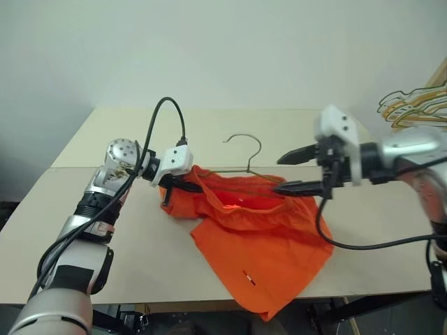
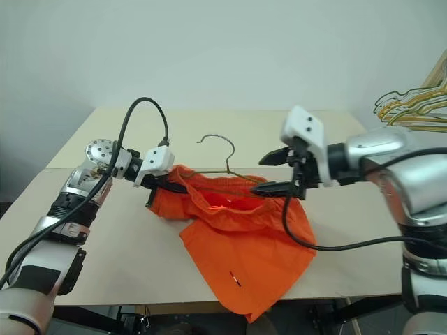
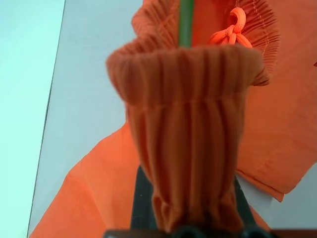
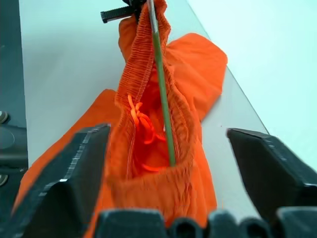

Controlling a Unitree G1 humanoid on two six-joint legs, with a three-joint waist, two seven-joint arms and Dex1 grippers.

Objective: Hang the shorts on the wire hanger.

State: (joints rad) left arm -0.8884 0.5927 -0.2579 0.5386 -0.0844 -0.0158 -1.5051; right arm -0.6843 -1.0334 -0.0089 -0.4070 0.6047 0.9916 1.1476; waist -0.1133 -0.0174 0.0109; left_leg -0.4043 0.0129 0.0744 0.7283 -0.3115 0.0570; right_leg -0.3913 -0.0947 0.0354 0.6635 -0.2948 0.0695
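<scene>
One waistband end of the shorts (image 1: 258, 237) inside the pinched left gripper (image 1: 183, 185).

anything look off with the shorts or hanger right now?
Yes. The shorts sag unevenly: the left gripper pinches one waistband end, while the right gripper is open, its fingers either side of the other end. The wire hanger lies inside the waistband, and the legs trail on the table.
</scene>
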